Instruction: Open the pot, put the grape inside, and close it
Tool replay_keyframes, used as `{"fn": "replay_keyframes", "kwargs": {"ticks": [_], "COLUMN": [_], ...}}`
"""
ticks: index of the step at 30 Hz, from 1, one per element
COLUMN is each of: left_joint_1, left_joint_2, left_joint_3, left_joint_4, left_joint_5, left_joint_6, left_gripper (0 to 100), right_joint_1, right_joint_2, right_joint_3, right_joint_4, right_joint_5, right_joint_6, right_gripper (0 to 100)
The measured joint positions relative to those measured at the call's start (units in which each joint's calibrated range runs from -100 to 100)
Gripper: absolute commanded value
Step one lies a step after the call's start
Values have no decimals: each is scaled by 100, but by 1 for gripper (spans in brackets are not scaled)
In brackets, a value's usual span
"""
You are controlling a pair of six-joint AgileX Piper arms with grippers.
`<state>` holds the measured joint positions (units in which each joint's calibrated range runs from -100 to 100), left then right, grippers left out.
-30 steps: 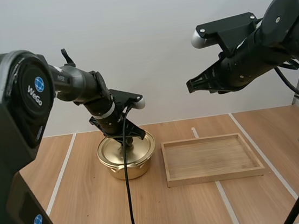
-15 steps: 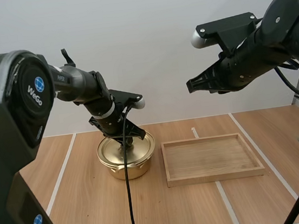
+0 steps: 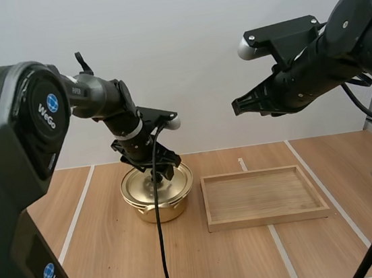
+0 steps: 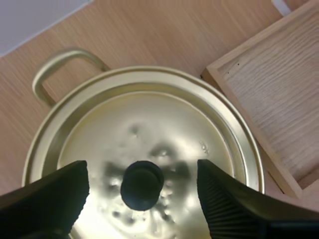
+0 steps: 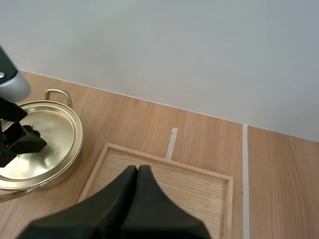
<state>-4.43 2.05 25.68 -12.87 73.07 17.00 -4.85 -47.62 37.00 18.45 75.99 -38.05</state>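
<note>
High view: gold pot [image 3: 155, 210] stood on the counter [image 3: 112, 256] with its lid [image 3: 139, 183] seated and the left jaws low over the lid's middle; a wooden tray [image 3: 269, 219] lay just beside the pot, with the right jaws high above it. Left wrist view: left jaws were spread, flanking the black knob [image 4: 142, 185] without touching it. Right wrist view: right jaws were pressed together in one wedge over the tray.

High view looked forward and down from behind the arms over the worktop [image 3: 112, 256], left wrist view hung close above the lid [image 4: 164, 119], facing straight down, right wrist view stood farther off and higher, all three shared pot [image 3: 158, 209] and wooden tray [image 3: 261, 196]
</note>
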Motion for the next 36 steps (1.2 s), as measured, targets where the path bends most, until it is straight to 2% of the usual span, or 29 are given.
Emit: {"fn": "replay_keyframes", "kwargs": {"ticks": [5, 12, 13, 16, 21, 31, 36], "left_joint_1": [0, 0, 0, 0, 0, 0, 0], "left_joint_2": [-81, -714, -829, -1180, -1801, -2916, -3463], "left_joint_3": [-608, -1221, -1286, -1406, -1552, -1652, -1652], "left_joint_4": [21, 76, 87, 114, 151, 171, 110], "left_joint_5": [542, 634, 634, 671, 736, 770, 1039], "left_joint_6": [-45, -112, -123, -142, -165, -165, -165], "left_gripper": [100, 99, 94, 64, 0, 0, 0], "right_joint_1": [0, 0, 0, 0, 0, 0, 0], "right_joint_2": [0, 0, 0, 0, 0, 0, 0], "right_joint_3": [0, 0, 0, 0, 0, 0, 0], "right_joint_4": [0, 0, 0, 0, 0, 0, 274], "right_joint_5": [18, 18, 18, 18, 18, 18, 18], "right_joint_6": [0, 0, 0, 0, 0, 0, 68], "right_gripper": [0, 0, 0, 0, 0, 0, 0]}}
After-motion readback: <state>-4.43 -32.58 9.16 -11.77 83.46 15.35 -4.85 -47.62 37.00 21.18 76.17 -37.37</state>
